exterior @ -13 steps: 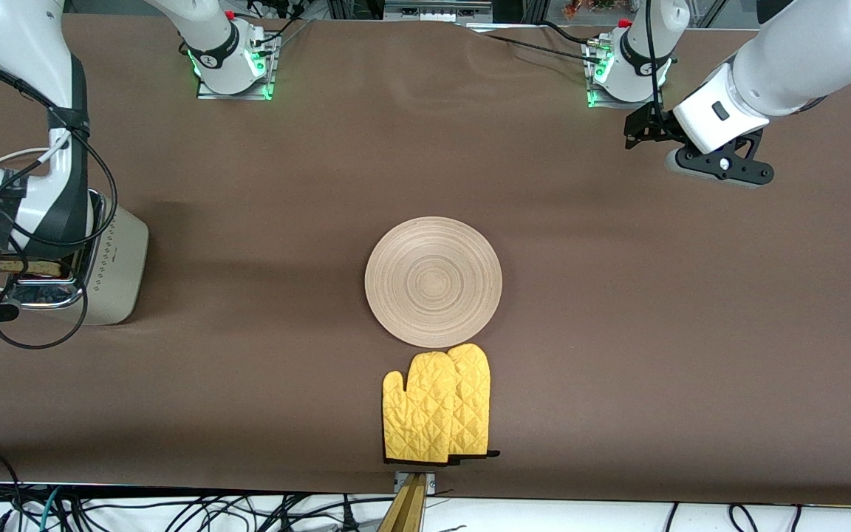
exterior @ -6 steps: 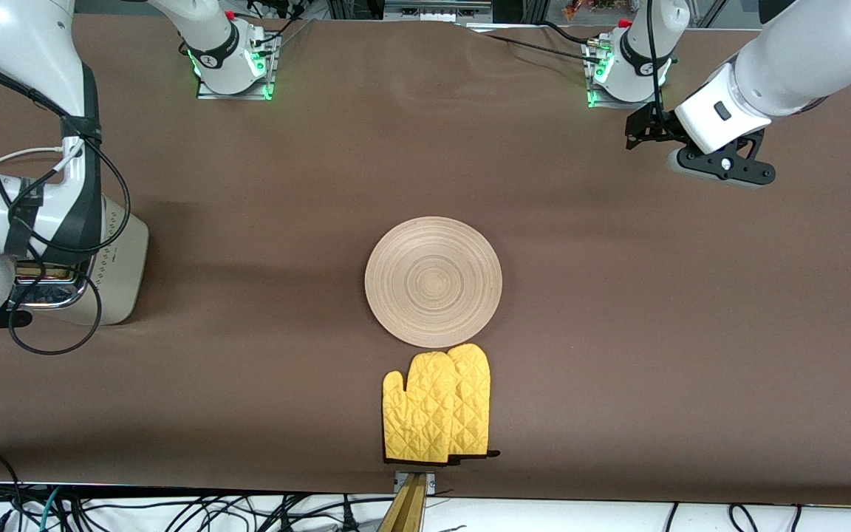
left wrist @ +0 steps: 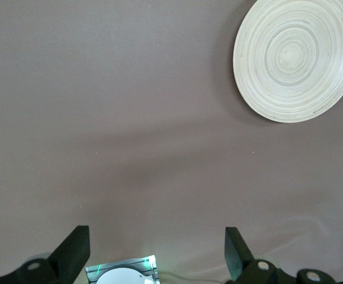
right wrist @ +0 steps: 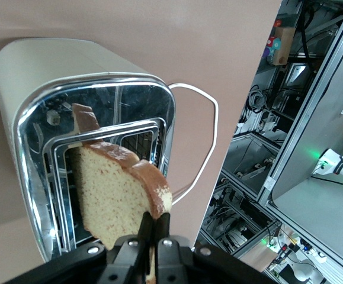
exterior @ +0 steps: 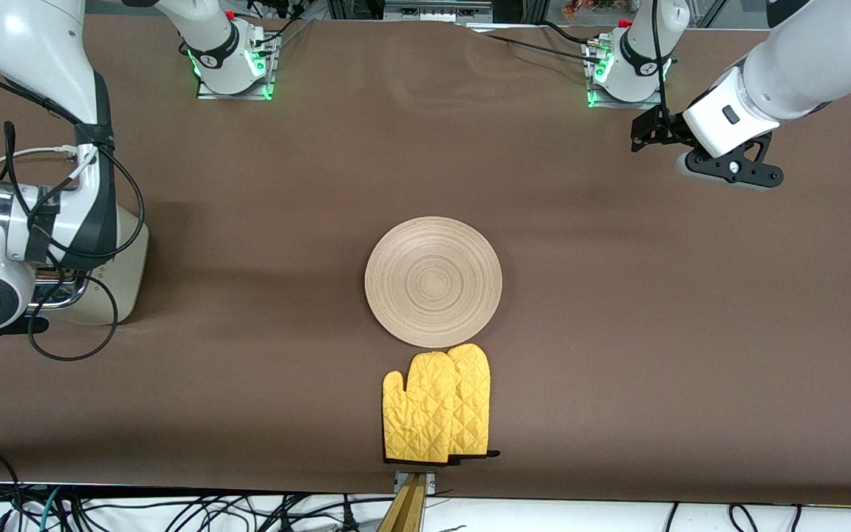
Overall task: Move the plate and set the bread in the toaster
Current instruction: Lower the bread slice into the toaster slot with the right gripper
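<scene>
Pinching the bread slice (right wrist: 121, 198) by its crust, the right gripper (right wrist: 153, 234) is hanging it over the toaster (right wrist: 70, 130) slots at the tabletop's edge; the left gripper (left wrist: 156, 251) is waiting, fingers spread, the plate (exterior: 433, 281) sitting mid-table

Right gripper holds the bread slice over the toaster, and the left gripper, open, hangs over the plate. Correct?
Not quite. The left gripper is open over bare table near its own base, away from the plate, as the front view shows. The right gripper does hold the bread over the toaster.
</scene>
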